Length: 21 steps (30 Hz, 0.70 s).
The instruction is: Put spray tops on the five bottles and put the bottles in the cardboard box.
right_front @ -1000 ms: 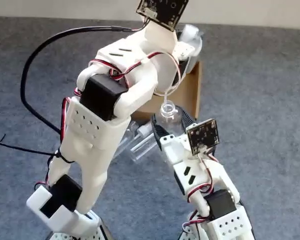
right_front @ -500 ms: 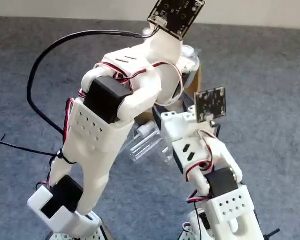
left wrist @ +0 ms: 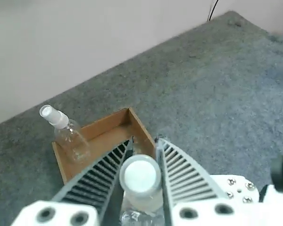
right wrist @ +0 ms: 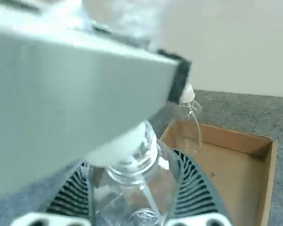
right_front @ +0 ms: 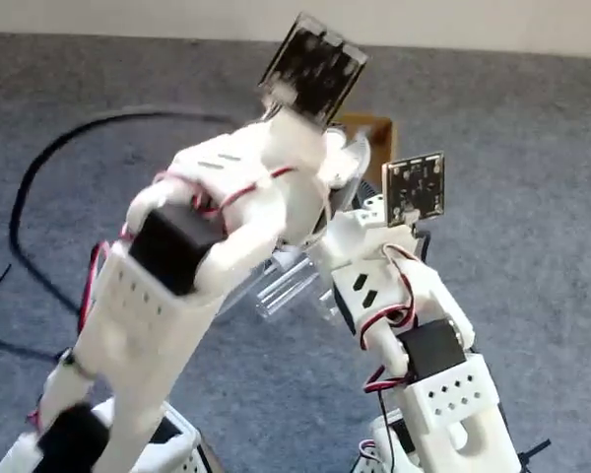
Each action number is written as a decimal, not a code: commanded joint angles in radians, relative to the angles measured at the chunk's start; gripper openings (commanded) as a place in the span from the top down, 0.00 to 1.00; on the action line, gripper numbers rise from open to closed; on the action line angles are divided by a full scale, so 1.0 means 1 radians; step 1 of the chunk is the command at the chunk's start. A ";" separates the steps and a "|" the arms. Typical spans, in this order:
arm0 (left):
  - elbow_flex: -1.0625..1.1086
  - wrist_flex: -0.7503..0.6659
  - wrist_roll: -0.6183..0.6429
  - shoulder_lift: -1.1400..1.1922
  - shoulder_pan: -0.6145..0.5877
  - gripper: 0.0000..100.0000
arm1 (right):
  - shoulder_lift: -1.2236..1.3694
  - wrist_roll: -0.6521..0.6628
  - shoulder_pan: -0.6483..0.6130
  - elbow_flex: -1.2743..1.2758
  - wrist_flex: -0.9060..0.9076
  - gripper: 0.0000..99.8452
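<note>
Above right jaws' held bottle (right wrist: 137,188), left jaws gripping the spray top (left wrist: 140,176) have shifted.

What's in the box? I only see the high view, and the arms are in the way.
Observer: One capped bottle stands upright in a corner of the box.
Operator: Is the right pincer holding anything?
Observer: Yes, the right pincer grips a second bottle by its clear body.
Operator: And the left one?
Observer: The left pincer squeezes the white top of that second bottle from above.
</note>
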 commanded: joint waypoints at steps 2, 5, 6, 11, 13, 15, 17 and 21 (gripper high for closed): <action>0.483 -0.338 0.006 -0.295 -0.073 0.95 | -0.002 0.021 0.015 -0.065 -0.002 1.00; 0.529 -0.391 0.006 -0.325 -0.093 0.89 | -0.002 0.115 -0.047 -0.061 -0.002 1.00; 0.518 -0.377 0.006 -0.325 -0.093 0.88 | -0.002 0.140 -0.068 -0.059 -0.002 1.00; 0.503 -0.345 -0.071 -0.325 -0.091 0.90 | -0.002 0.170 -0.110 -0.056 -0.002 1.00; 0.519 -0.345 -0.072 -0.323 -0.096 0.90 | -0.002 0.170 -0.107 -0.061 -0.002 1.00; 0.542 -0.345 -0.072 -0.323 -0.111 0.90 | -0.002 0.172 -0.108 -0.061 0.008 1.00; 0.565 -0.351 -0.072 -0.323 -0.116 0.90 | -0.002 0.173 -0.111 -0.061 0.051 1.00; 0.584 -0.345 -0.072 -0.325 -0.134 0.89 | -0.002 0.173 -0.107 -0.062 0.082 1.00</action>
